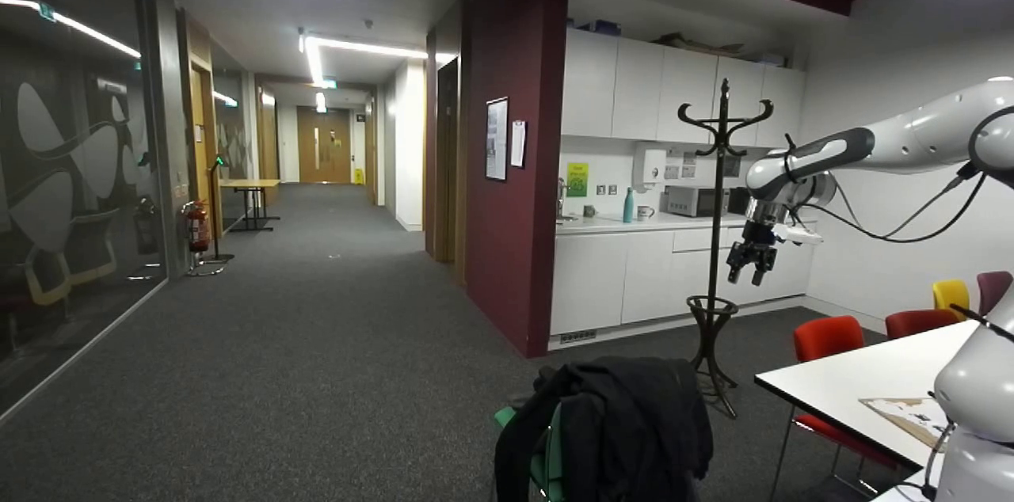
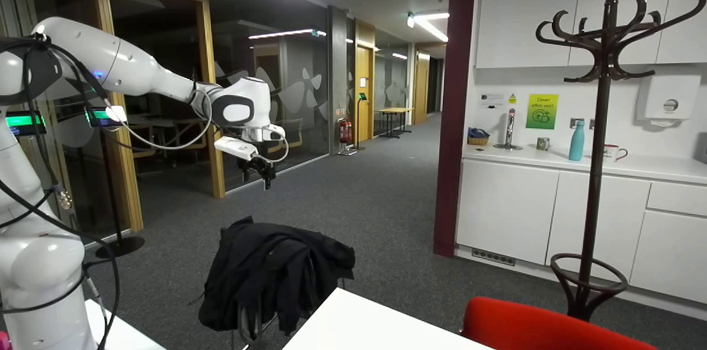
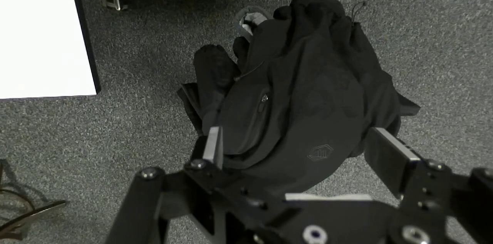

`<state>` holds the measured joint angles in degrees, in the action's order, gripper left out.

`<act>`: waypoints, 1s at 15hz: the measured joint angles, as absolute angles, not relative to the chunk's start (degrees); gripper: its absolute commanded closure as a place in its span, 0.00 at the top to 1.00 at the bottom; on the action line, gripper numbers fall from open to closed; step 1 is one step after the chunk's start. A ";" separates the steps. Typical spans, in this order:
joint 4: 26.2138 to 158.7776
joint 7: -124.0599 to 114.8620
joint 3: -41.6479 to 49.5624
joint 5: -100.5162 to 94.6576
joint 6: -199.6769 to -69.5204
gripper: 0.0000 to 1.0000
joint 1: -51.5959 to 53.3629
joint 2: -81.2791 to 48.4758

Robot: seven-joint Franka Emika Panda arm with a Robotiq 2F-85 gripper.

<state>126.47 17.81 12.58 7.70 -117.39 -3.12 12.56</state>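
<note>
My gripper (image 3: 301,146) is open, with nothing between its two fingers in the wrist view. It points downward in mid-air in both exterior views (image 1: 746,278) (image 2: 257,178). A black jacket (image 3: 316,94) lies below it, draped over a chair, and shows a zip pocket and a small outlined logo. The fingers overlap the jacket's lower part in the wrist view but are apart from it. The jacket also shows in both exterior views (image 1: 634,415) (image 2: 276,261). Some green of the chair (image 1: 553,446) shows under it in an exterior view.
A white table (image 1: 855,367) (image 3: 38,36) stands near the jacket. A dark coat stand (image 1: 718,209) (image 2: 594,190) stands on the carpet; part of its base (image 3: 27,215) shows in the wrist view. A red chair (image 2: 530,322) is by the table. A counter (image 2: 530,159) holds a teal bottle (image 2: 576,141).
</note>
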 measured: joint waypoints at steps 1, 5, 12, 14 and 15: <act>126.47 17.74 12.53 7.50 -117.38 1.00 -3.12 12.56; 126.70 17.35 11.77 7.31 -117.41 1.00 -3.11 12.20; 127.97 17.14 8.50 7.49 -119.77 1.00 -2.81 6.75; 127.98 20.56 7.63 7.27 -120.68 1.00 -2.53 4.56; 127.95 22.36 7.22 7.29 -121.45 1.00 -2.36 3.39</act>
